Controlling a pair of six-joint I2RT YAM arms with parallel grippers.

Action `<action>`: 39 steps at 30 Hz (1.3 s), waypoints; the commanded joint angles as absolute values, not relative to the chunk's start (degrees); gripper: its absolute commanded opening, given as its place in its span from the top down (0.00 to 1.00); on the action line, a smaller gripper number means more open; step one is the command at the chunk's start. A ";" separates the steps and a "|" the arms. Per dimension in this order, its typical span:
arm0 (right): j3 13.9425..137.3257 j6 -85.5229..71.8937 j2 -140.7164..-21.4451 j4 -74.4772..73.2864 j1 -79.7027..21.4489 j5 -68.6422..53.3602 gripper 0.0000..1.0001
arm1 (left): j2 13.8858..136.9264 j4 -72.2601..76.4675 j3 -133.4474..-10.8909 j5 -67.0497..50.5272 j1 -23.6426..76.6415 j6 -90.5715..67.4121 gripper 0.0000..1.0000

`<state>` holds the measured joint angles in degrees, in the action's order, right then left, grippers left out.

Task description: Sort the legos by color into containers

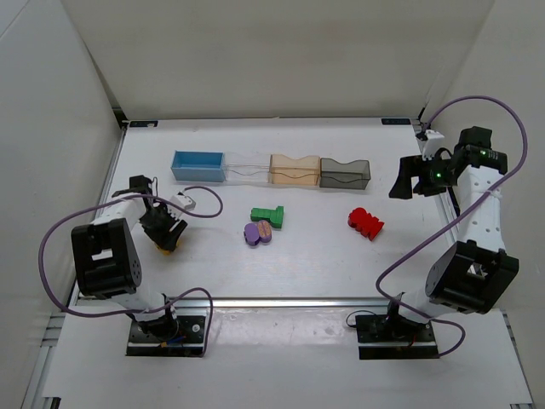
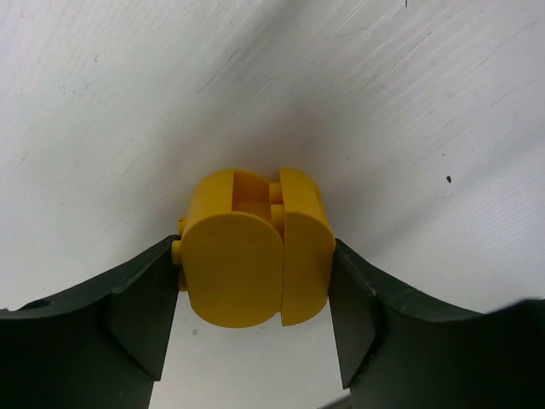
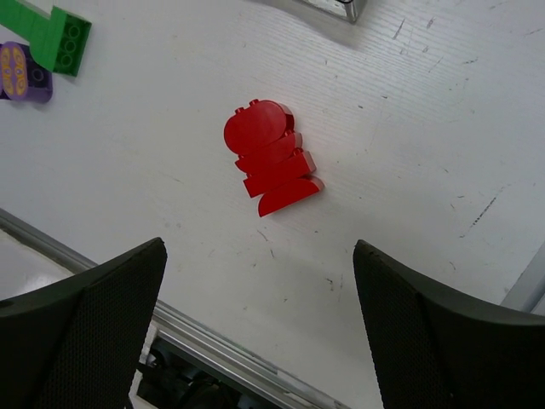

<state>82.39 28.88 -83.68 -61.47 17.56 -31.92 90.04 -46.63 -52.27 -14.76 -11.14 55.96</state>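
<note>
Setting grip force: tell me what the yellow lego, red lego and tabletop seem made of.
The yellow lego: hard moulded plastic, smooth, slightly glossy; crisp seams between bricks. The red lego: likely the same plastic, soft sheen on its rounded edges. The tabletop: probably white painted or laminated board, matt, with fine scratches and dark scuffs.

A white bench (image 1: 324, 264) is filling the middle of the top view. Plain white walls (image 1: 281, 51) are closing it in at 9, 12 and 3 o'clock. A silver metal rail (image 1: 281, 302) is running along its 6 o'clock edge, with a white board (image 1: 281, 366) lying just beyond the rail. A small dark bracket (image 1: 140, 124) is sitting at the 11 o'clock corner and a second bracket (image 1: 396, 121) at 1 o'clock. Up close, fine scratches (image 3: 481, 209) and a dark speck (image 2: 448, 179) are showing on the bench.
</note>
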 commanded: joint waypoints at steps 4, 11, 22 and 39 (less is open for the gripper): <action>82.18 19.97 -82.18 -58.19 14.16 -38.31 0.07 | 82.19 -48.94 -56.05 -21.86 -11.25 51.43 0.73; 83.93 4.96 -84.37 -51.86 3.44 -46.22 0.08 | 72.25 -44.07 -64.07 -50.16 -11.16 30.71 0.81; 100.10 -7.81 -95.18 -44.12 -11.32 -50.72 0.10 | 71.55 -25.06 -66.71 -61.10 -3.35 4.13 0.80; 116.01 -14.59 -105.81 -43.15 -29.00 -37.97 0.25 | 70.84 -24.35 -71.81 -26.10 15.29 17.31 0.85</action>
